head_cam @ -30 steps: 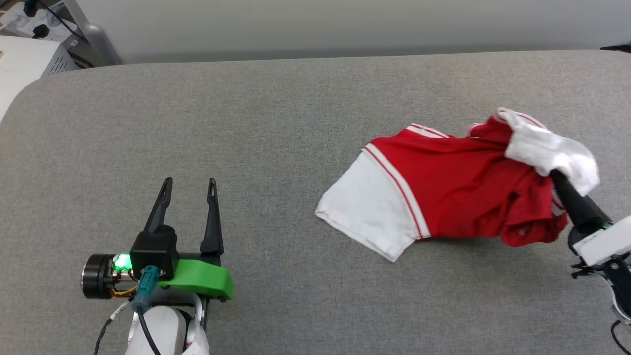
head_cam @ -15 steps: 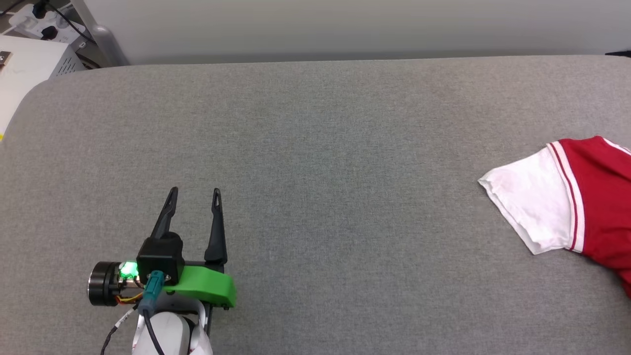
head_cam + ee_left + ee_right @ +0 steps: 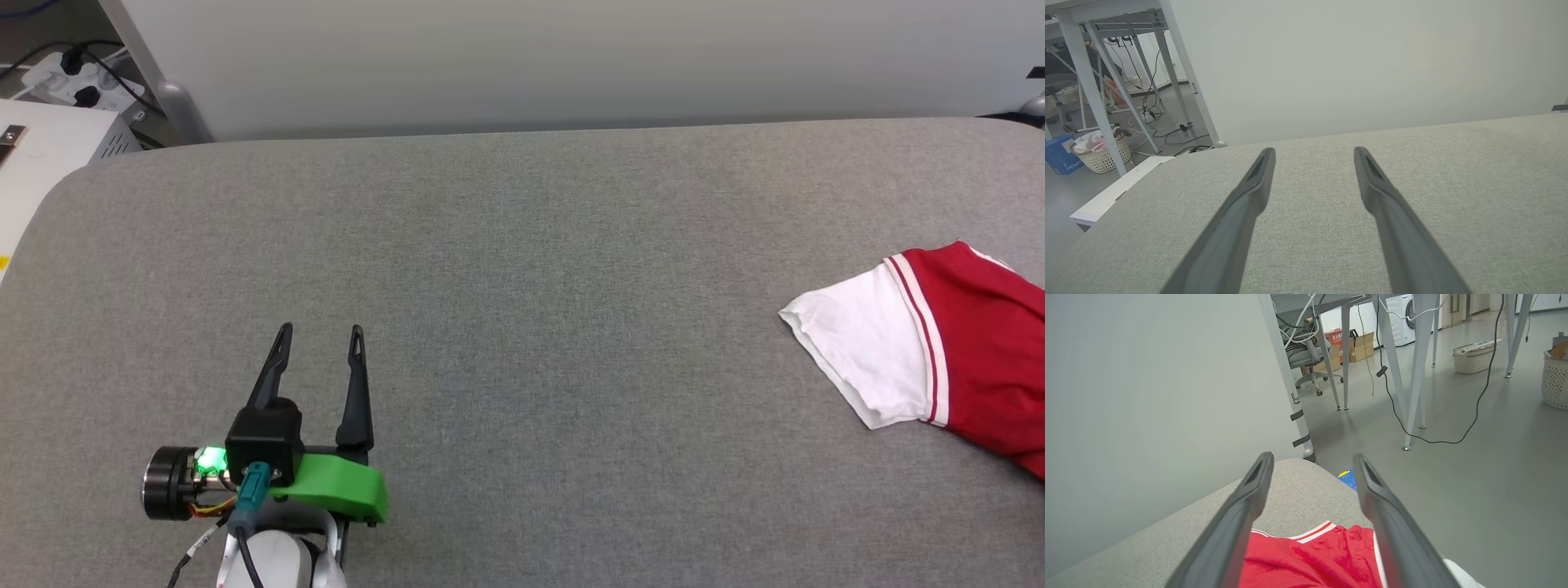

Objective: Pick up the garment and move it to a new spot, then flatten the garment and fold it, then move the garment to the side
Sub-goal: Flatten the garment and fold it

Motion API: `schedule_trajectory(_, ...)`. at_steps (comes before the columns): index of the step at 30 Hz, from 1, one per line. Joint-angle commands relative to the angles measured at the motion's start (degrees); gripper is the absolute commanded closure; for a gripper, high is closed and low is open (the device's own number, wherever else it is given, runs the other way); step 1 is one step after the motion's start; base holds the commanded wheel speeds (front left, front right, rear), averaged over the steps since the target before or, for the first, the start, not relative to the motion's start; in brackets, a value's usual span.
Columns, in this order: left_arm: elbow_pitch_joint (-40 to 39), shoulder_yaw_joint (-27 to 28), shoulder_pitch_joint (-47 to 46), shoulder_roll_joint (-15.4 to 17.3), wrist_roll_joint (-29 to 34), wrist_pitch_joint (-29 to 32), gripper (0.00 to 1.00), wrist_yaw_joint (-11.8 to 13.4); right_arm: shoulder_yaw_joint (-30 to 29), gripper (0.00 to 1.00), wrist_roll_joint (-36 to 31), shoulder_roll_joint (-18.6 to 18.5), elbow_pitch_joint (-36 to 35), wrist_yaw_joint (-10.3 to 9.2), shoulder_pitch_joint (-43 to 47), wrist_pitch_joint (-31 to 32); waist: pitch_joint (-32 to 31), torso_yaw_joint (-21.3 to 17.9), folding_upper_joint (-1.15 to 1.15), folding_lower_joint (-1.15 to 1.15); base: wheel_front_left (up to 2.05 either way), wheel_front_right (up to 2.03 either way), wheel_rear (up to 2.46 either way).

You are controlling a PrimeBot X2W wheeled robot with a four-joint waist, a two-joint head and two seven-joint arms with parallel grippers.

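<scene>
The garment (image 3: pixel 971 351), a red T-shirt, lies on the grey padded table (image 3: pixel 522 269) at the right edge of the head view, which cuts it off. Its white sleeve (image 3: pixel 857 359) with red-and-white trim points left. In the right wrist view the rumpled red cloth (image 3: pixel 1310 559) with a striped trim lies below my right gripper (image 3: pixel 1311 457). That gripper is open, with nothing between its fingers. My left gripper (image 3: pixel 318 331) is open over bare table at the lower left, far from the shirt, and the left wrist view shows its fingers (image 3: pixel 1257 179) wide apart.
The table's rounded far right corner (image 3: pixel 1298 473) is just beyond the shirt, with grey floor (image 3: pixel 1453 477) and table legs (image 3: pixel 1417 367) past it. A white wall (image 3: pixel 522 57) runs behind the table. A white box (image 3: pixel 41 155) and cables stand off the left corner.
The garment has moved right across the table to the head view's edge. The right gripper, then shut on its bunched end, has left that view. The camera has tilted slightly.
</scene>
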Motion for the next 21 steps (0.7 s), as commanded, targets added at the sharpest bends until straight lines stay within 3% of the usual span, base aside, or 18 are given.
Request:
schedule_trajectory(1,-0.41,0.09,0.87,-0.14,0.43,-0.33,0.00,-0.16,0.17,0.00,-4.13,2.13,-4.96,-0.02,0.75,-0.27,-0.12,0.04,0.00,0.00,0.00,0.00,0.00)
schedule_trajectory(5,-1.39,0.10,0.93,-0.16,0.61,-0.33,0.00,-0.19,4.29,0.00,-12.79,5.27,-18.29,-0.02,1.44,-0.09,-0.05,0.22,0.00,0.00,0.00,0.00,0.00)
schedule_trajectory(10,-2.34,0.02,0.65,-0.18,0.78,-0.33,0.00,-0.31,15.27,0.00,-17.21,2.56,-29.52,-0.02,-0.11,6.09,0.88,0.69,0.00,0.00,0.00,0.00,0.00)
schedule_trajectory(15,-3.19,-0.07,-0.19,-0.33,0.86,-0.33,0.00,-0.30,27.33,0.00,-13.79,-3.72,-33.30,-0.02,-4.45,16.51,2.33,1.60,0.00,0.00,0.00,0.00,0.00)
schedule_trajectory(21,-5.20,-0.09,-1.46,-0.54,1.18,-0.33,0.00,0.11,39.80,0.00,-4.50,-11.34,-30.24,-0.02,-9.67,32.05,4.38,2.96,0.00,0.00,0.00,0.00,0.00)
